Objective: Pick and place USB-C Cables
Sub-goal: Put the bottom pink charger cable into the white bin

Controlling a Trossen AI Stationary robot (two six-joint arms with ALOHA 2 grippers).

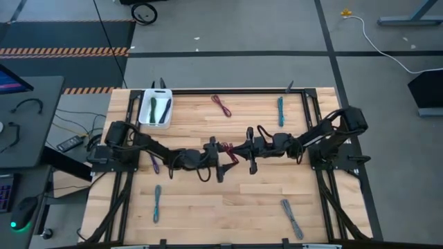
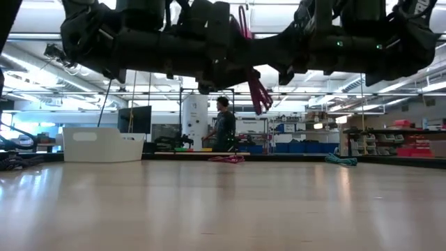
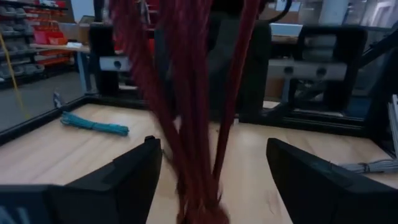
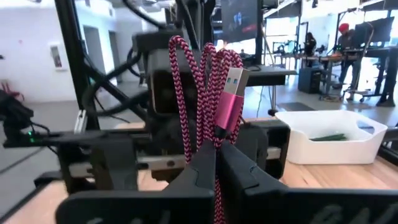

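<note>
A maroon-pink braided cable bundle (image 1: 232, 153) is up in the air at the table's middle, between my two grippers; in the low view the bundle (image 2: 258, 93) is well above the wood. My right gripper (image 4: 216, 158) is shut on it. My left gripper (image 3: 211, 171) is open and faces it from the table's left, a finger on either side of the blurred strands (image 3: 186, 106); I cannot tell whether they touch. A green cable and a dark blue one lie in the white bin (image 1: 143, 119). My right gripper pinches the maroon bundle's several strands (image 4: 208, 140) between its two fingers, coming level from the table's right. The bundle is lifted clear. Its looped end and pink metal plug (image 4: 231, 93) stick out past the fingertips.
Loose on the table lie a maroon cable (image 1: 221, 105), a teal one (image 1: 280, 109), a purple one (image 1: 155, 164) by the left arm, a blue-teal one (image 1: 157, 203) and a grey one (image 1: 291, 218). A person (image 2: 224, 129) stands in the room beyond.
</note>
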